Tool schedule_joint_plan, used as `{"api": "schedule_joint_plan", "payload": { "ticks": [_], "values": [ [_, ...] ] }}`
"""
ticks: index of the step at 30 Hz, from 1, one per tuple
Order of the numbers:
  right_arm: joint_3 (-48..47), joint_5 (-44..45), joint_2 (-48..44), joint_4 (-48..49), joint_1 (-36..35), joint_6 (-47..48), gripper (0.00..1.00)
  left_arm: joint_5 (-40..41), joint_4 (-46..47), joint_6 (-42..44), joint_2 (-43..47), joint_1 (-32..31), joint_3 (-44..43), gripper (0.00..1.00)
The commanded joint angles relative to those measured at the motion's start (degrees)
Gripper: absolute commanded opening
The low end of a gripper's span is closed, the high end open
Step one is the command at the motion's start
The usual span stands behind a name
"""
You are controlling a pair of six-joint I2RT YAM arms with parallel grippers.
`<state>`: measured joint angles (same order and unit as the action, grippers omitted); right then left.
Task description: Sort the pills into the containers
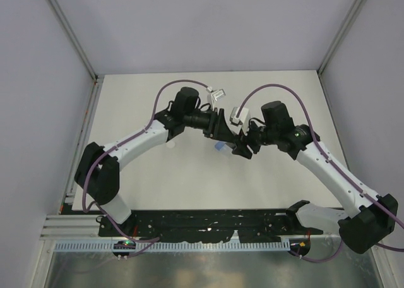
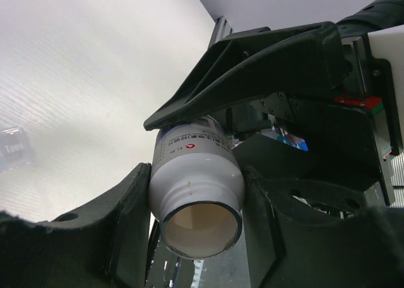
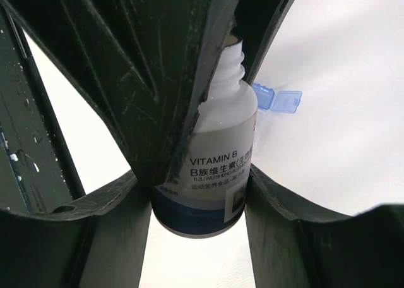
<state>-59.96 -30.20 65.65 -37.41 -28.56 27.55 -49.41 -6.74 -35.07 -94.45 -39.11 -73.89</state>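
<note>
Two grippers meet over the middle of the table (image 1: pixel 158 98), with one bottle (image 3: pixel 211 168) between them. One pill organizer lies on the table just past the bottle. A blue compartment with its lid open shows, and some of the clear part.

The bottle is white with a dark band at its base and a label reading VITAMIN B. It has no cap on: the threaded neck is bare, and the round mouth faces the left wrist camera. The inside looks pale, and I cannot tell what is in it. What is in most of the pill organizer is hidden too.

The right gripper (image 3: pixel 197 218) pinches the bottle at its base, one finger on each side. The left gripper (image 2: pixel 197 225) has its fingers pressed against the bottle's shoulder, just below the neck.

One clear object with lettering (image 2: pixel 12 148) lies on the table at the left edge of the left wrist view. It is too cut off to name.
</note>
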Motion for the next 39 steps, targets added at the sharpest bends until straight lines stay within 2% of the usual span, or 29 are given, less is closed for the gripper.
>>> {"api": "schedule_joint_plan", "payload": {
  "ticks": [1,2,6,13,20,29,39],
  "values": [
    [-3.6,-1.2,-3.0,3.1,-0.4,-1.3,0.44,-6.7,14.3,-6.3,0.1,1.0,3.8,0.0],
    [-3.7,-1.3,-3.1,3.6,-0.4,-1.5,0.5,-7.4,17.9,-8.6,0.3,1.3,5.0,0.0],
    [-4.3,-1.4,-3.9,4.7,-0.3,-2.7,0.59,-10.2,28.1,-14.7,0.6,2.5,7.8,0.0],
    [-4.8,-2.5,-4.3,7.7,-0.4,-5.0,0.69,-9.8,29.2,-14.3,2.6,4.0,9.7,0.0],
    [-3.9,-4.4,-4.1,10.0,-0.4,-6.4,0.7,-10.1,33.5,-16.4,4.5,4.7,11.7,0.0],
    [-0.5,-5.8,-6.3,13.4,-0.4,-6.5,0.7,-10.6,47.8,-26.0,4.6,5.3,15.1,0.0],
    [0.2,-5.7,-6.8,14.5,-0.4,-6.0,0.7,-10.3,49.8,-27.2,6.2,5.4,16.1,0.0]
  ]
}}
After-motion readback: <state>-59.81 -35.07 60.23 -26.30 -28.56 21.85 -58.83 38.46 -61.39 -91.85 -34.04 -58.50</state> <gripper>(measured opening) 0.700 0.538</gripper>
